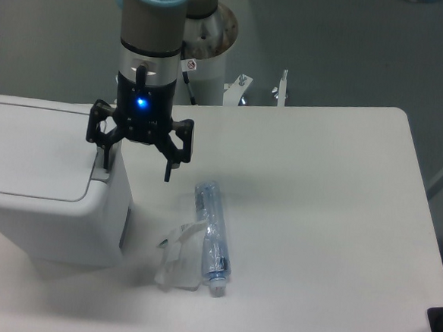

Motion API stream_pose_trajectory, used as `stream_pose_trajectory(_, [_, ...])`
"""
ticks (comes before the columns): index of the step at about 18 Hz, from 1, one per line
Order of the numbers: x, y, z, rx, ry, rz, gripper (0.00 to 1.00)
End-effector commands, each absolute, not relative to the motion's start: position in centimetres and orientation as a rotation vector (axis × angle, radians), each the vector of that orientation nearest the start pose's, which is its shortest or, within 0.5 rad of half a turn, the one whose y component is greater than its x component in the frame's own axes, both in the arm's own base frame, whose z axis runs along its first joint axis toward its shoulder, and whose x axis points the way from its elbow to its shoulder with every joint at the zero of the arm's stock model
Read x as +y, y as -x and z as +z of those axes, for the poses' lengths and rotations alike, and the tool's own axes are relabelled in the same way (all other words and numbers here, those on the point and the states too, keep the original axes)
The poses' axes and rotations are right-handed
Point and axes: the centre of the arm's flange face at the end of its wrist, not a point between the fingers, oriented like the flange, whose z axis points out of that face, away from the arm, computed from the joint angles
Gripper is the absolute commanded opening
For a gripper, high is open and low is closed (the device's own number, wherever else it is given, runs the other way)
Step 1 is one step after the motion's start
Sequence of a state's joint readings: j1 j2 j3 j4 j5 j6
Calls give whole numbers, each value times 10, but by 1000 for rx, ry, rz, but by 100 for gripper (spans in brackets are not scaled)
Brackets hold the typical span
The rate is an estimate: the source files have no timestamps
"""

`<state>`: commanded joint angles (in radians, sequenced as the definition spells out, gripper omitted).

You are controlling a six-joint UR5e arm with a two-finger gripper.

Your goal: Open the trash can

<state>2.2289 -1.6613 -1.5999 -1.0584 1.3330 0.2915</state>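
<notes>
At the left end of the bench (319,188) stands the trash can (38,183), a big boxy white bin with rounded corners whose flat lid is down. It looks like stiff, smooth moulded plastic, light for its bulk and likely to skid on the slick top if shoved sideways, so the lid is probably better worked by a downward press on the tab at its right edge than by any pinch on the body. The gripper (136,156) hangs over that right edge with its jaws spread wide and gripping nothing; one finger reaches down at the lid's right rim, though whether it touches the tab cannot be told, while the other hangs beyond the bin's side wall, over bare bench. A clear plastic bottle (213,237) and a crumpled wrapper (179,258) lie just beside the bin.
</notes>
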Motion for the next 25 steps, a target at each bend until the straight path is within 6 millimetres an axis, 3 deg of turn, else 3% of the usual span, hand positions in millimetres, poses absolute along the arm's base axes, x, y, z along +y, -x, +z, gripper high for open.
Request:
stream_pose_trajectory(15, [541, 224, 498, -406, 2635, -19, 100])
stream_pose_trajectory(17, [548, 236, 499, -417, 2630, -11, 100])
stream_pose_trajectory(21, [551, 288, 483, -496, 2634, -2, 100])
stream_pose_trajectory(25, [525, 344, 475, -484, 2649, 49, 100])
